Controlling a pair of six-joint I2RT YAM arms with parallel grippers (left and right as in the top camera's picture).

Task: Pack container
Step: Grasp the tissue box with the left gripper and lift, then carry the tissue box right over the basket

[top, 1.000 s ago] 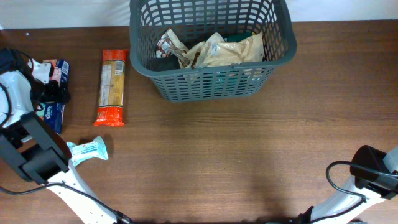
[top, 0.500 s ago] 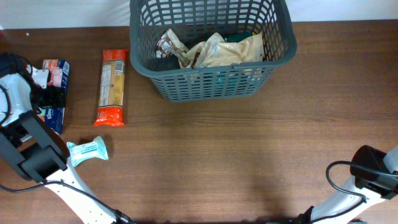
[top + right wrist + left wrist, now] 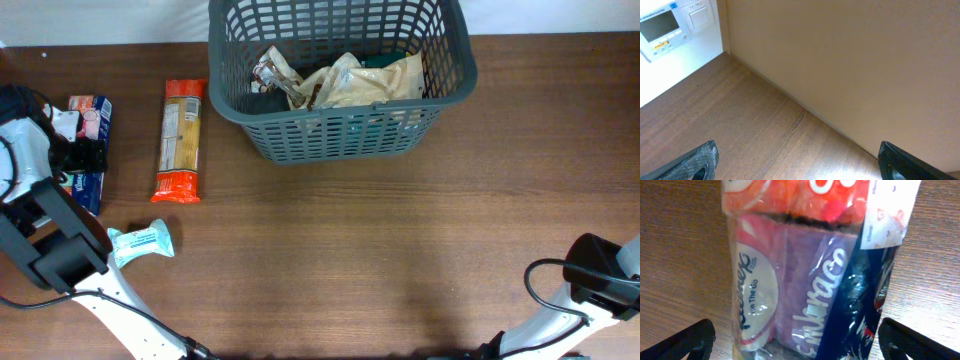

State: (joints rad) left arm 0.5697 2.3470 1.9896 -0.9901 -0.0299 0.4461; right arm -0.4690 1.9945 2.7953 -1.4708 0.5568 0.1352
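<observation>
Basket [image 3: 340, 135]: I see it at the top centre of the overhead frame, standing upright on the counter [image 3: 400, 240]. It is dark grey with slotted sides, and its far rim runs out of the top edge.
Basket contents: crumpled beige bags [image 3: 350, 82] lie on the base, with something dark green behind them at the right. I cannot read any of the labels.
Pasta [image 3: 181, 140]: a long orange packet lies flat in the upper left, just left of the basket and apart from it, its length running up and down the frame.
Tissues [image 3: 805, 280]: a clear-wrapped multipack at the far left edge overhead, partly under my left arm. In the left wrist view it fills the middle of the frame, with pink, purple and dark blue packs side by side.
Teal packet [image 3: 140, 241]: small, lying in the lower left below the pasta, beside the base of my left arm.
Left gripper [image 3: 800, 342]: spread wide, with one fingertip in each lower corner of the wrist view. The tissues sit between the fingertips, and I cannot tell whether either one touches the wrap.
Right gripper [image 3: 800, 162]: spread wide with nothing between the fingers [image 3: 695, 160]. Its arm [image 3: 600, 275] sits in the lower right corner overhead, well apart from the basket.
Right wrist view: wood-grain surface, a beige wall and a white panel [image 3: 665, 22] in the upper left.
</observation>
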